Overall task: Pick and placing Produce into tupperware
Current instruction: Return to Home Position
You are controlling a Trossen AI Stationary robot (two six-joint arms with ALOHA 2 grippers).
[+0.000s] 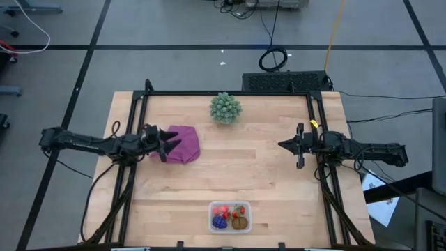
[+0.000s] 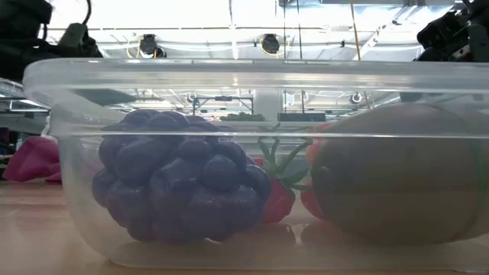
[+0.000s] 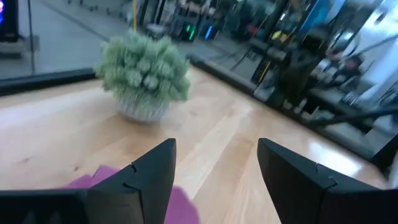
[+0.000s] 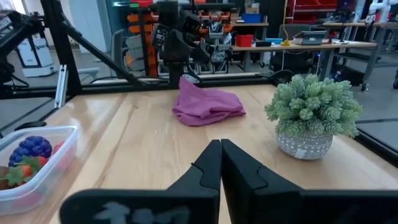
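The tupperware [image 1: 211, 213] is set at the middle of the worktop's [image 1: 265, 174] near edge, its long axis along that edge. The produce is held inside it: grape cluster [image 1: 220, 221], kiwi-like piece [image 1: 240, 223] and red berries [image 1: 224, 210]. No piece appears to be left outside.

The left gripper [image 1: 171, 144], jaws spread, hangs over the magenta cloth [image 1: 187, 143] toward the left edge. The right gripper [image 1: 282, 145], jaws pressed together, is near the right edge. The tub lies nearward of both, about equally far from each.

Right gripper [image 4: 221, 155], fingers pressed together, over wooden table [image 4: 137, 143]. Clear tupperware [image 4: 53, 168] holding purple grape cluster [image 4: 31, 148], red berries [image 4: 23, 170]. Magenta cloth [image 4: 208, 102] farther off, left arm [image 4: 177, 37] just behind. Green bushy plant [image 4: 314, 106] apart from cloth.
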